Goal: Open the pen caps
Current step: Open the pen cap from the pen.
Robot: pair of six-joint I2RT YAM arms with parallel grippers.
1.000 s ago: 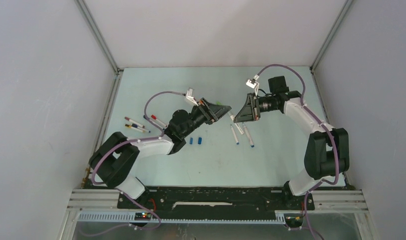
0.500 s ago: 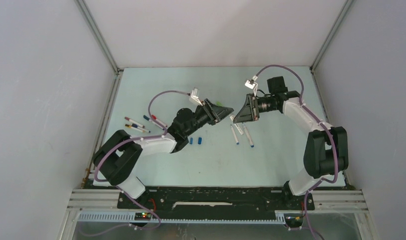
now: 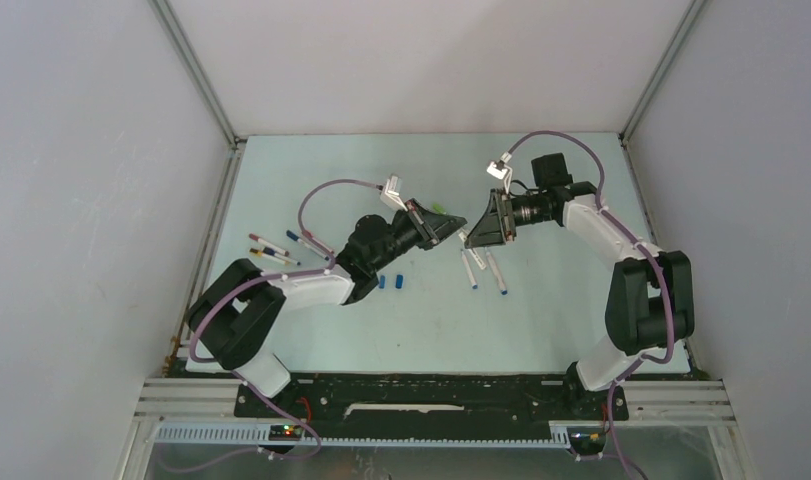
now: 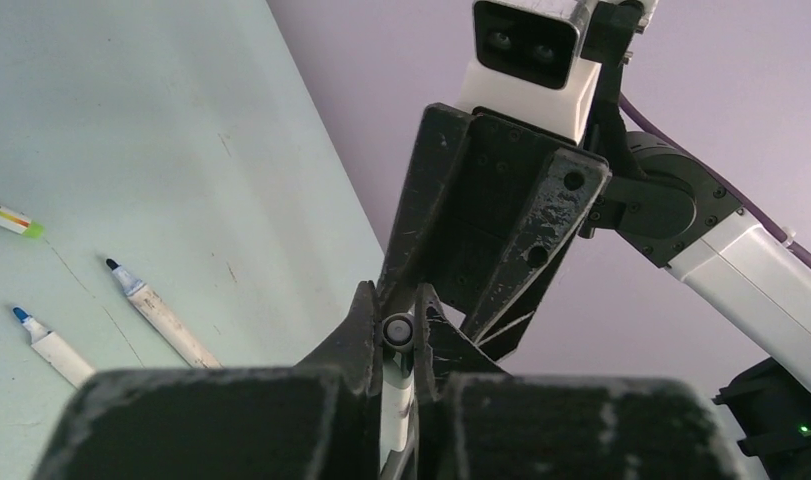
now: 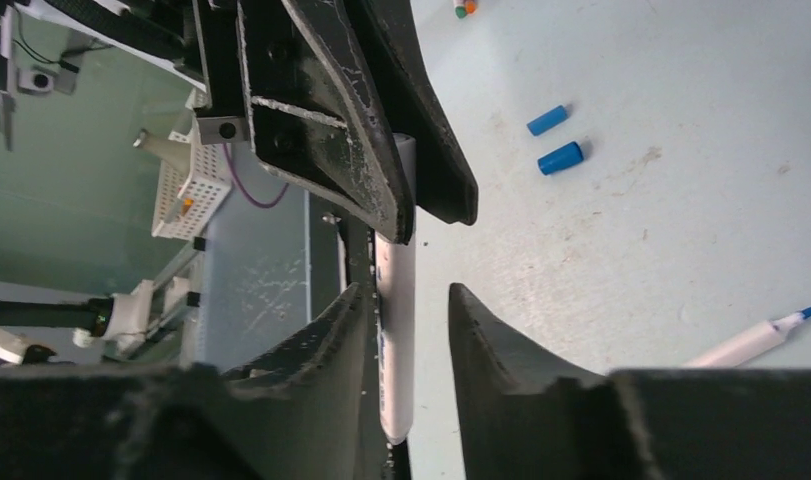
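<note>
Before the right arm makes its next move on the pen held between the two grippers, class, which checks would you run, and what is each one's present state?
1. Left gripper clamped on the pen: ok.
2. Right gripper has the pen's white barrel between its fingers: ok.
3. Right gripper closed on the barrel: not ok; a gap shows beside one finger.
4. Cap present on the held pen: cannot tell.
5. Two loose blue caps lie on the table, apart from both grippers: ok.
</note>
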